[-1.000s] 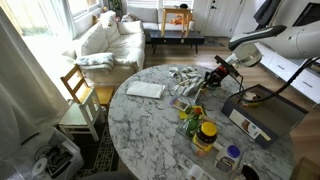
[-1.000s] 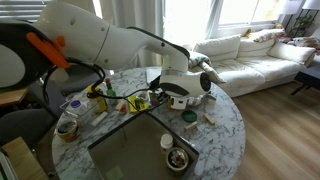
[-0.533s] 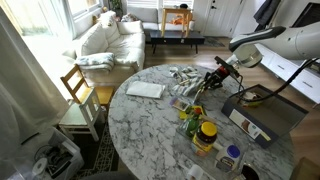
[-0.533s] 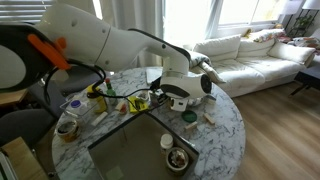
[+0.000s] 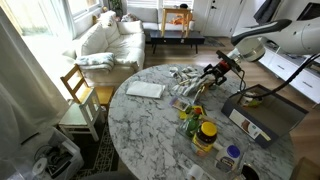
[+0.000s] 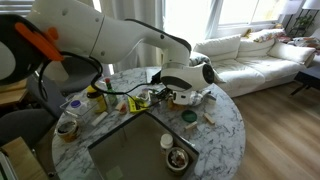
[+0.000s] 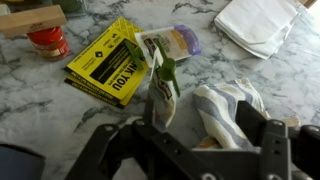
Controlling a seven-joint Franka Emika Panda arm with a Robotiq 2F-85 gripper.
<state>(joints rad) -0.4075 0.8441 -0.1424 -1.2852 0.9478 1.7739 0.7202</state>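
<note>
— What does the arm (image 6: 112, 36) look like?
— It is white and glossy, built of thick rounded shells. In an exterior view an orange patch (image 6: 40, 42) sits on it at the upper left of the frame.
— And the gripper (image 5: 217, 76)?
— Black, with small reddish-orange spots. In the wrist view its fingers (image 7: 114, 150) are matt black angular bars along the bottom edge.
— Any wiring?
— A thin dark cable (image 5: 296, 78) hangs under the white links at the right of the frame.
</note>
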